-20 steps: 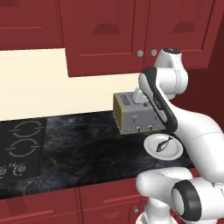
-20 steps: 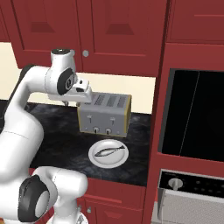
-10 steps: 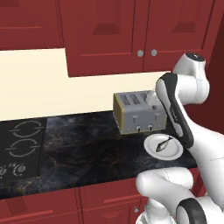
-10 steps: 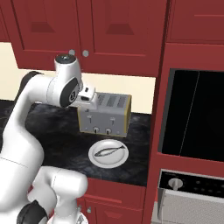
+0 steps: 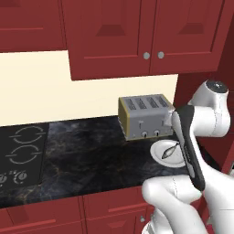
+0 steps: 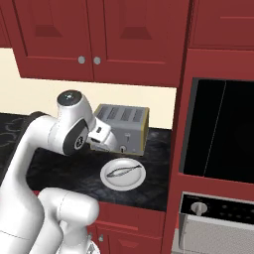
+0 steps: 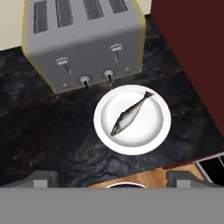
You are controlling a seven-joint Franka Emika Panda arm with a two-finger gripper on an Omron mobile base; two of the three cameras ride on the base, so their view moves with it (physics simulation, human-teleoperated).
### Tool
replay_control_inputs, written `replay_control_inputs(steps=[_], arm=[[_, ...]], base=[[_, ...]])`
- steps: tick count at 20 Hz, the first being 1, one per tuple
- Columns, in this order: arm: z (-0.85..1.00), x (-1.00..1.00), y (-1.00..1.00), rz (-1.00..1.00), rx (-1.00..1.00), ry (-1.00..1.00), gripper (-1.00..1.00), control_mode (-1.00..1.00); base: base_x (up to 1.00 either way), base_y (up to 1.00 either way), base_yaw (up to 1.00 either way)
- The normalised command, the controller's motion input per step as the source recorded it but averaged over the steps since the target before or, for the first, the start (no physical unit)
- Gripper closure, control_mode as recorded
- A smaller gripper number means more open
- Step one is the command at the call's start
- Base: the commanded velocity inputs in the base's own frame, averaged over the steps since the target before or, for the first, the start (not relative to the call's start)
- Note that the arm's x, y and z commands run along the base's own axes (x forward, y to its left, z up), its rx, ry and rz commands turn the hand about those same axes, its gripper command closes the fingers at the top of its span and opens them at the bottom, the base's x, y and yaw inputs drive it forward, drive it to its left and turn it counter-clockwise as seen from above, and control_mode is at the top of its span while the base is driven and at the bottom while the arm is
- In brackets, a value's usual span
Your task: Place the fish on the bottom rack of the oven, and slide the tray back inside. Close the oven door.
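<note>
The fish (image 7: 129, 116) lies on a white plate (image 7: 155, 131) near the front right corner of the table (image 7: 39, 131), just in front of the toaster (image 7: 83, 39). The pincer (image 7: 111, 180) hangs above them, spread wide open and empty.

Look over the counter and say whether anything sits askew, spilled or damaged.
Nothing stands out. The fish lies whole on the white plate, which sits flat on the dark counter in front of the upright toaster.
</note>
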Motion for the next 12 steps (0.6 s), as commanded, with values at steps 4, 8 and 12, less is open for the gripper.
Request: replay_control_inputs(steps=[4, 8, 12], arm=[[-0.57, 0.00, -0.07, -0.50, 0.00, 0.14, -1.00, -1.00], [-0.33, 0.05, -0.12, -0.34, 0.02, 0.16, -1.00, -1.00], [-0.24, 0.24, -0.04, -0.24, 0.08, 0.25, -1.00, -1.00]], base=[[0.00, 0.00, 0.00], [0.00, 0.00, 0.00], [0.00, 0.00, 0.00]])
